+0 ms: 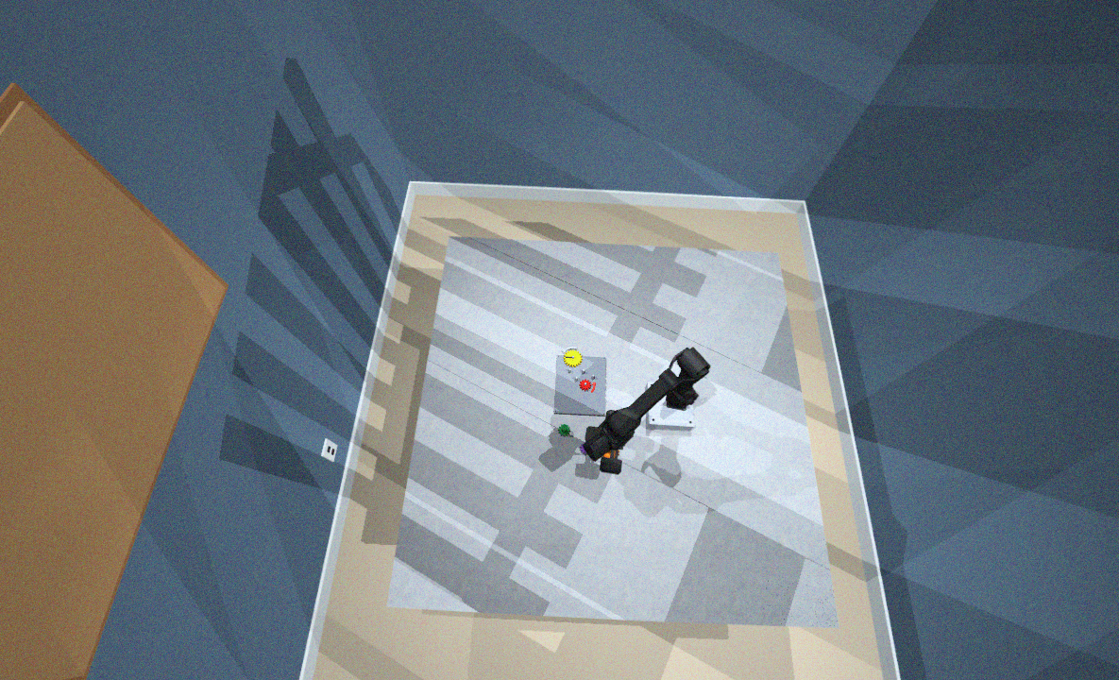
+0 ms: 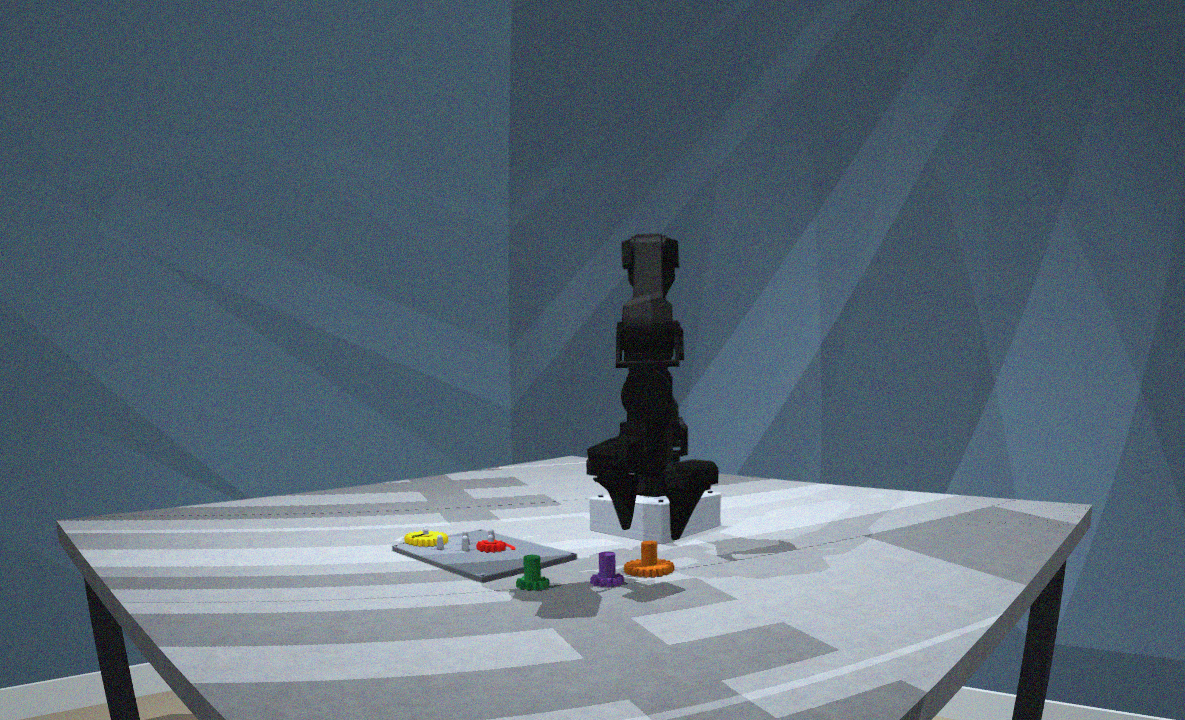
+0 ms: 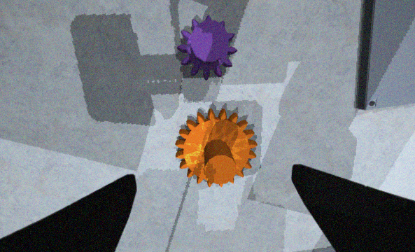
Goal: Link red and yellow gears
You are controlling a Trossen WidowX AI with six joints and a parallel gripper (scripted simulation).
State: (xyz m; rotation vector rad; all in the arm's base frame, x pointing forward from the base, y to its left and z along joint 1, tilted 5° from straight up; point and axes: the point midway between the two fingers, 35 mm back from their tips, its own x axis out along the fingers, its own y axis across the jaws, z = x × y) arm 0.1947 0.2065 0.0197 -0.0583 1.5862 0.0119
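Fingers (image 2: 649, 535) wide open, empty, above orange gear (image 1: 607, 454) (image 2: 648, 565) (image 3: 197, 140); purple gear (image 2: 607, 578) (image 3: 207, 47) near orange one.

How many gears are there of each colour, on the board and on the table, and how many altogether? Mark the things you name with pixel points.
Red (image 1: 583, 384) (image 2: 490, 546): 1
Yellow (image 1: 570, 355) (image 2: 425, 539): 1
Green (image 1: 564, 430) (image 2: 532, 583): 1
Purple (image 2: 607, 580) (image 3: 207, 47): 1
Orange (image 2: 649, 567) (image 3: 197, 140): 1
Total: 5 gears

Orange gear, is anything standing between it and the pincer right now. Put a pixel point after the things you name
Nothing visible stands between the open black pincer (image 2: 649, 534) (image 3: 214, 176) and the toothed orange gear with its upright post (image 2: 649, 567) (image 3: 193, 140). The small toothed purple gear (image 2: 607, 580) (image 3: 207, 49) stands beside it, outside that gap.
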